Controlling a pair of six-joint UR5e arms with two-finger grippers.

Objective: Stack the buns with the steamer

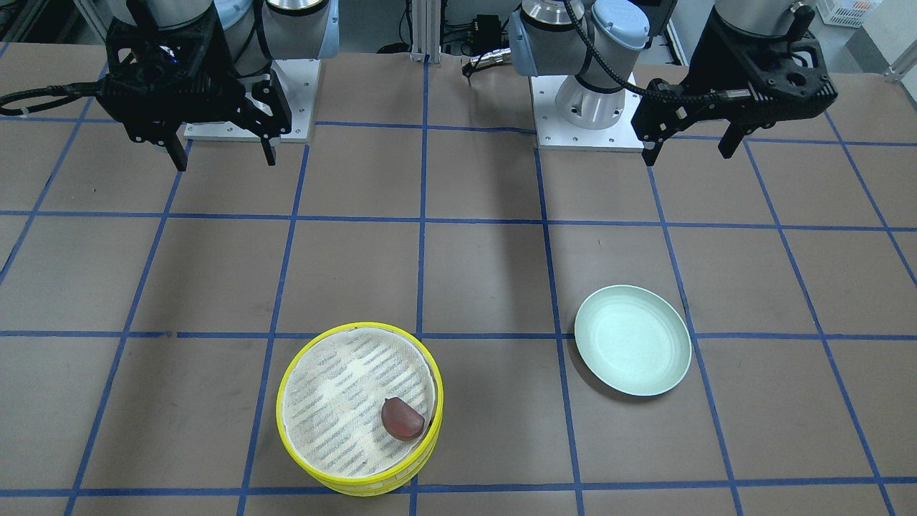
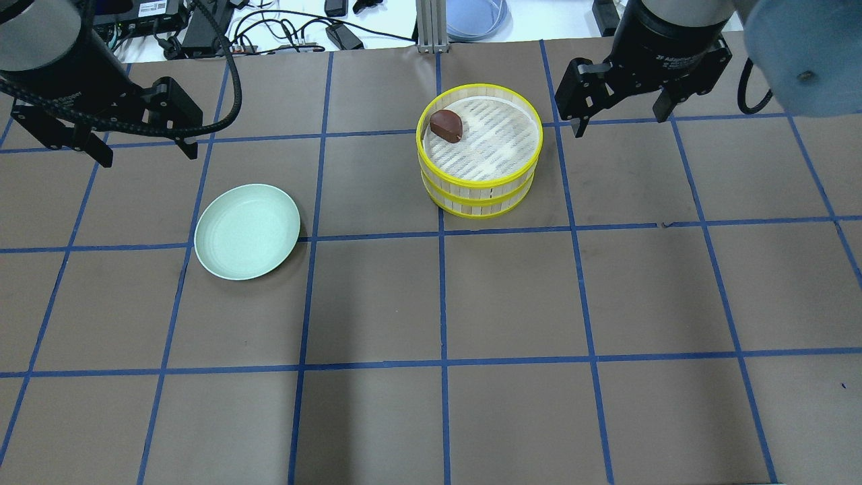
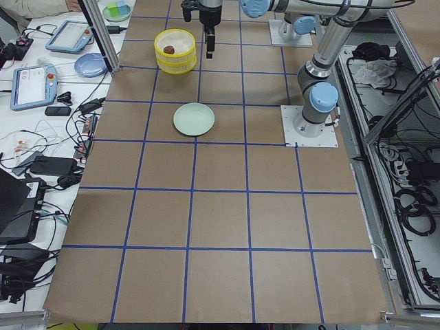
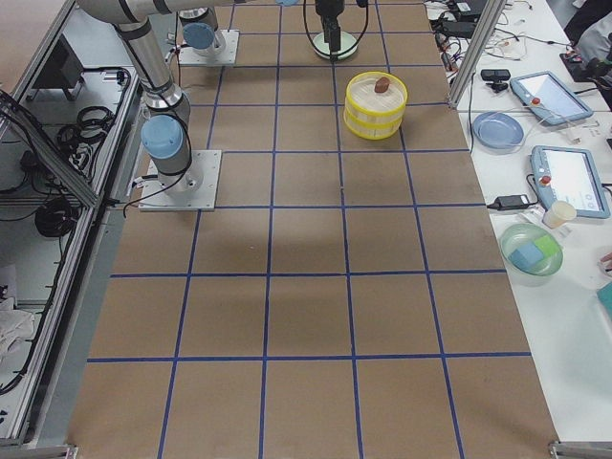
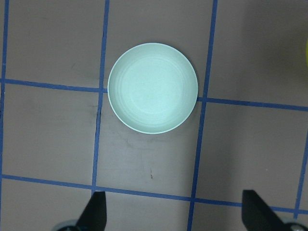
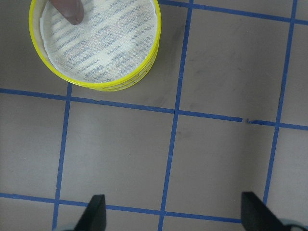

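The steamer (image 2: 479, 195) is two yellow-rimmed trays stacked one on the other, at the far middle of the table. It also shows in the front view (image 1: 372, 481) and the right wrist view (image 6: 96, 84). The dark reddish-brown bun (image 2: 446, 125) lies on the top tray's striped cloth near its rim; it also shows in the front view (image 1: 401, 418) and the right wrist view (image 6: 67, 9). The cream-beige bun is hidden. My right gripper (image 2: 619, 123) is open and empty, raised to the right of the steamer. My left gripper (image 2: 148, 155) is open and empty, raised beyond the plate.
An empty pale green plate (image 2: 247, 231) lies left of the steamer and shows in the left wrist view (image 5: 153, 88). The two arm bases (image 1: 587, 115) stand on the robot's side. A side bench with tablets, cables and a blue dish (image 4: 495, 127) runs beyond the far edge.
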